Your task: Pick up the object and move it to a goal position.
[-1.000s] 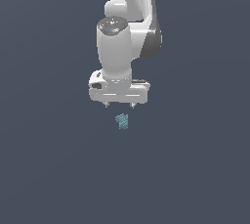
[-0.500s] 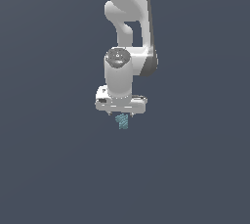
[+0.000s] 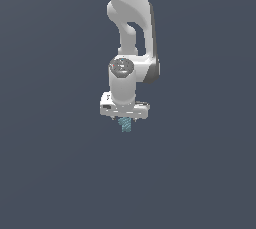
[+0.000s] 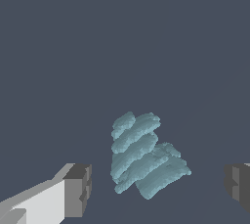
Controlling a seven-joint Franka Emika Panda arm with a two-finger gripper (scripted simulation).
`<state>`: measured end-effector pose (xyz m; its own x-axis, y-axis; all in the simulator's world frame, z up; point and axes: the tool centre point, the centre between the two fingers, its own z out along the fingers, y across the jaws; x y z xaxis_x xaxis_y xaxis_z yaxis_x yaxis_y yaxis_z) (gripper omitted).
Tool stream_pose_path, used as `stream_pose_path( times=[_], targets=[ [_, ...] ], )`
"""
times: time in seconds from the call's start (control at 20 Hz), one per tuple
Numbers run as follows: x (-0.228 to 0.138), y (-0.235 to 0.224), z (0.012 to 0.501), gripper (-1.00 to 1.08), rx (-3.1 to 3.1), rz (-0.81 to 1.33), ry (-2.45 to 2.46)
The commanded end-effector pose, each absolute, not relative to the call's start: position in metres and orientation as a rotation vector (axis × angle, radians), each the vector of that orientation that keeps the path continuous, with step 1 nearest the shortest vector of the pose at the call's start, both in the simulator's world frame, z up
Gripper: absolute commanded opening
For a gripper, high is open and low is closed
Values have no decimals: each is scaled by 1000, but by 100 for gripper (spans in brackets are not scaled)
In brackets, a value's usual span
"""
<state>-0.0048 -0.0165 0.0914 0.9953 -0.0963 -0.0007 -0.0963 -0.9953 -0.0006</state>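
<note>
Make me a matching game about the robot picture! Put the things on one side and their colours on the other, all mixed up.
Things:
1. ridged block
2. robot arm
3. fingertips of the gripper
4. floor

Colours:
A. white
B. dark slate blue
C. light teal
D. grey

Pairs: 1-C, 2-A, 3-D, 4-B

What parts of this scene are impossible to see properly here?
- Exterior view: the end effector body covers the top of the teal piece; only the tips of its fingers are visible.
- Wrist view: both fingers are cut off by the edges.
- Either view: no goal marker shows.
</note>
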Motion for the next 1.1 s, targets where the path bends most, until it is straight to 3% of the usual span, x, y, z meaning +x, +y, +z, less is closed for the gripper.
stream_pose_path(
  times=[0.0,0.75,0.8,1.05],
  targets=[
    [-5,-17,89,100,-3137,1,152],
    [-5,-17,40,100,-3138,0,152],
    [-5,-17,40,-100,-3138,0,152],
    [-5,-17,40,-100,-3138,0,152]
  ],
)
